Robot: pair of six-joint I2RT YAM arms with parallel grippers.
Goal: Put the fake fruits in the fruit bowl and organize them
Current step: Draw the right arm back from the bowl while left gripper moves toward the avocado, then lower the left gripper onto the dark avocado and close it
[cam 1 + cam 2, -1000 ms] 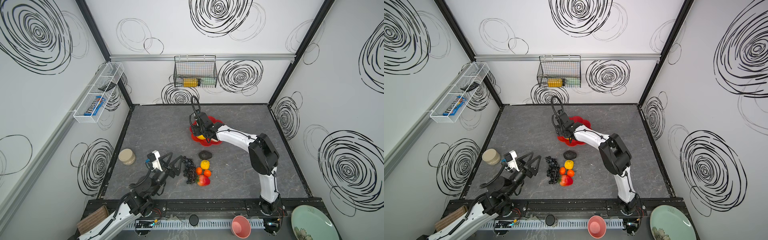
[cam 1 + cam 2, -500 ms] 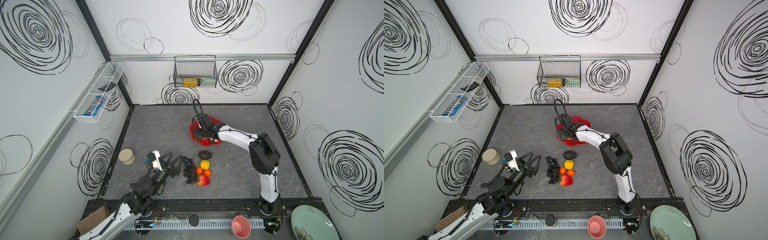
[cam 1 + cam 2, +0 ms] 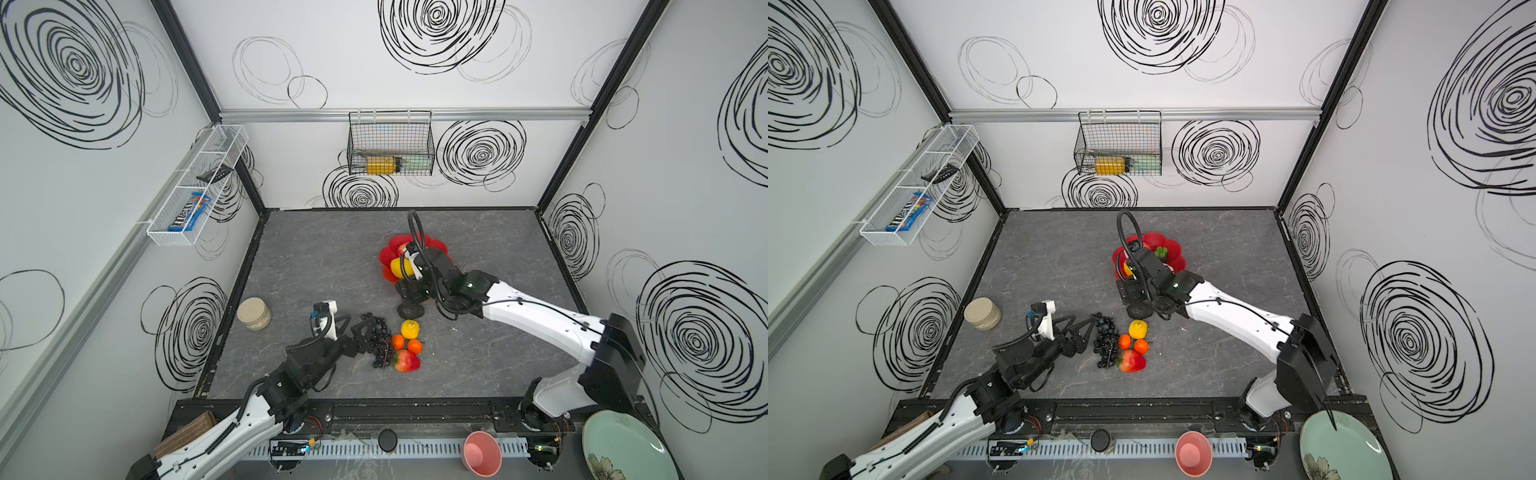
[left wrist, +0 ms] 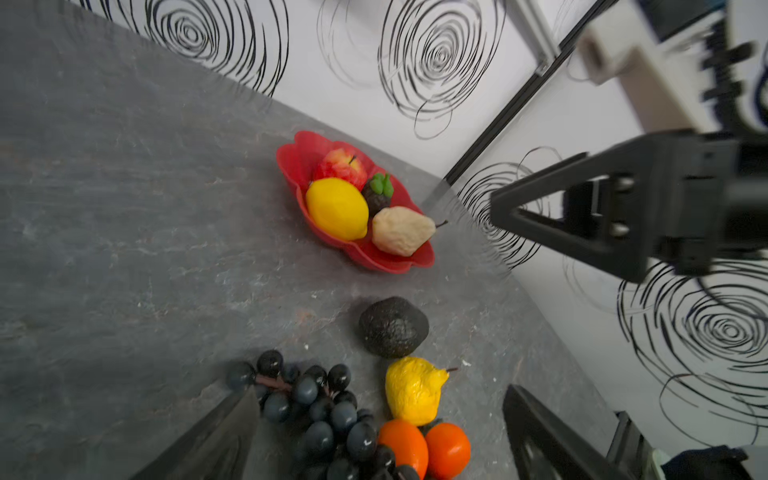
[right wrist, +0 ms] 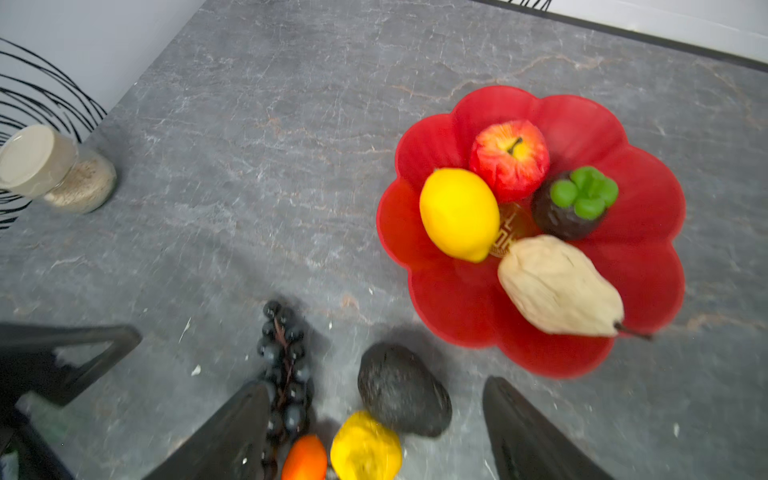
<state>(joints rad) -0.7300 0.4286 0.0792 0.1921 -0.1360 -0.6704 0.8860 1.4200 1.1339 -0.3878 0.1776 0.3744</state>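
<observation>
red fruit bowl (image 5: pixel 582 116) holds four fruits (image 5: pixel 459 214); six wait by the left gripper (image 3: pixel 1084 322) and right gripper (image 3: pixel 411 296), fingers (image 5: pixel 523 432) wide, empty.

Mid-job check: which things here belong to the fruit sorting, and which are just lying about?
Job: fruit bowl; inside it red apple, lemon, mangosteen, cream wrinkled fruit; outside it avocado, wrinkled yellow fruit, two oranges, strawberry, grape bunch.

Lying about: lidded jar, pink cup, pale green plate, black wire basket, white wire shelf.
</observation>
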